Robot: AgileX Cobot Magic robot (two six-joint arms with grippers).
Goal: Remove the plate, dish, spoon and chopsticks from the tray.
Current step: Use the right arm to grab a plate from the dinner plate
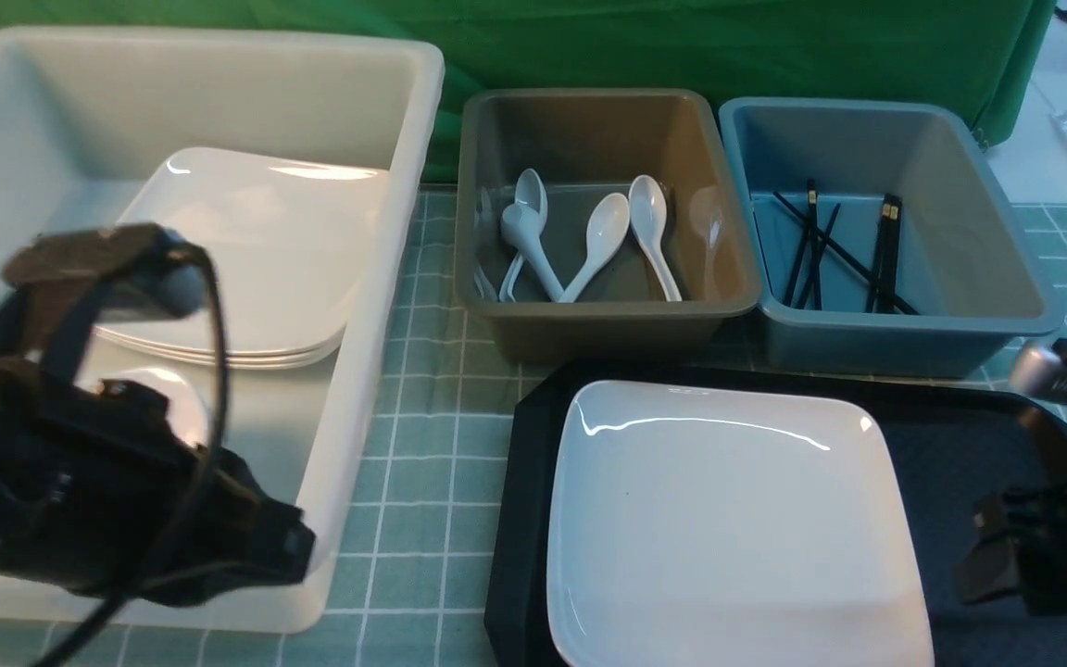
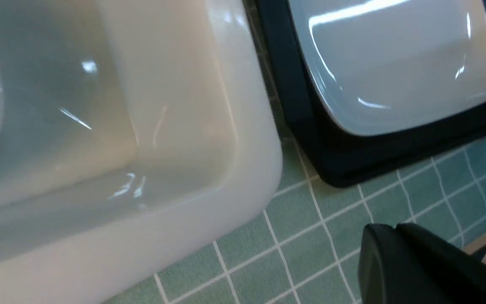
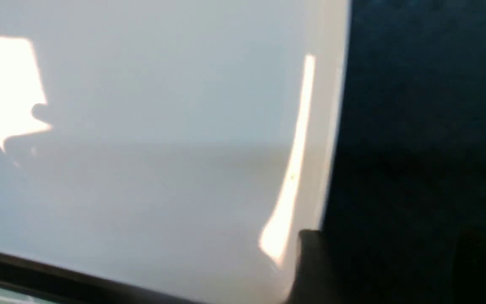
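Note:
The large white plate (image 1: 728,519) (image 2: 395,63) (image 3: 141,126) lies alone on the black tray (image 1: 524,519) (image 2: 302,118) (image 3: 416,84). My right gripper (image 1: 992,547) (image 3: 395,266) stands open low over the tray, with one finger (image 3: 310,261) near the plate's right rim. My left gripper (image 1: 288,551) (image 2: 380,230) is shut and empty, above the white tub's near right corner. A small white dish (image 1: 172,394) sits in the white tub, partly hidden by my left arm. Several spoons (image 1: 589,241) lie in the brown tub. Black chopsticks (image 1: 881,250) lie in the blue tub.
The big white tub (image 1: 367,278) (image 2: 243,169) at the left holds a stack of square white plates (image 1: 256,250). The brown tub (image 1: 608,310) and blue tub (image 1: 904,324) stand side by side right behind the tray. Green checked cloth (image 1: 422,482) covers the table.

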